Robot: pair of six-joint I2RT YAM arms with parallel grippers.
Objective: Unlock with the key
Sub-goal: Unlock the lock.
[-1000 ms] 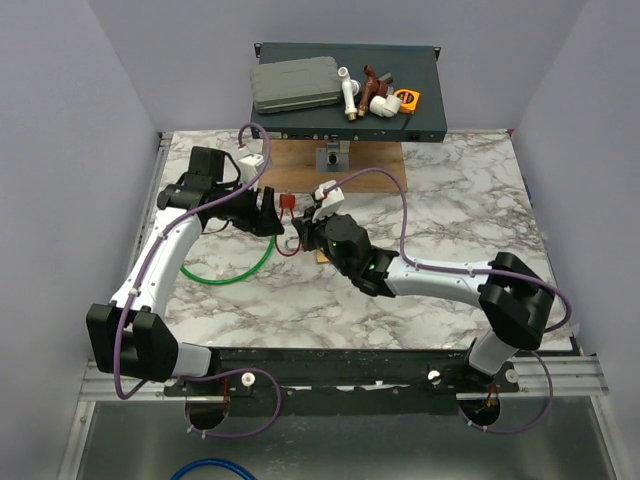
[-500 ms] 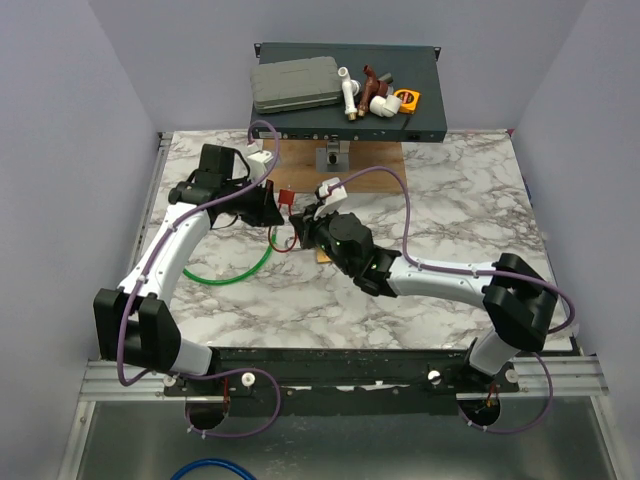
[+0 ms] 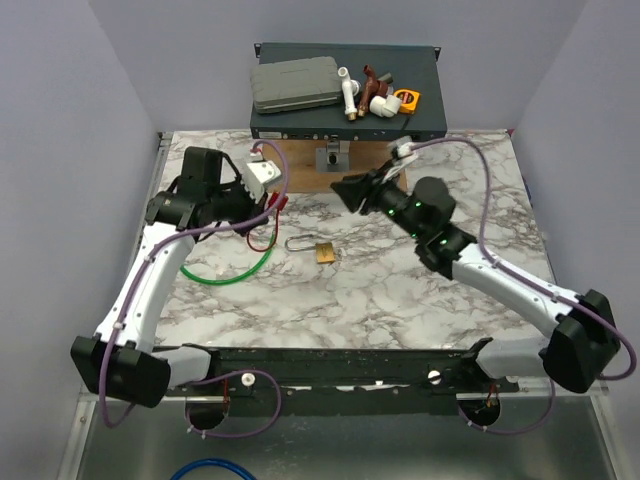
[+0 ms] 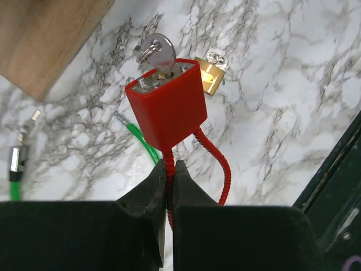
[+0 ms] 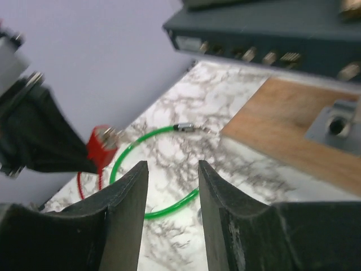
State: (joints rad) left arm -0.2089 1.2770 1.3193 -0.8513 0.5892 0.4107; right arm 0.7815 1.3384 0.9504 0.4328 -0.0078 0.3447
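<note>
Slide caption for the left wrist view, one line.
Left gripper pinches the red cable lock, key inserted; brass padlock lies beyond.

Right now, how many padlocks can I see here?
2. A red padlock, with a key in it, is held by its red cable in the left gripper. A small brass padlock lies on the marble table. None looks hidden.

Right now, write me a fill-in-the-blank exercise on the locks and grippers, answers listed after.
The left gripper is shut on the cable loop of the ___ padlock, which has the key inserted in it.
The right gripper is ___ and holds nothing.
The brass padlock lies on the ___ table.
Missing words: red; open; marble.
</note>
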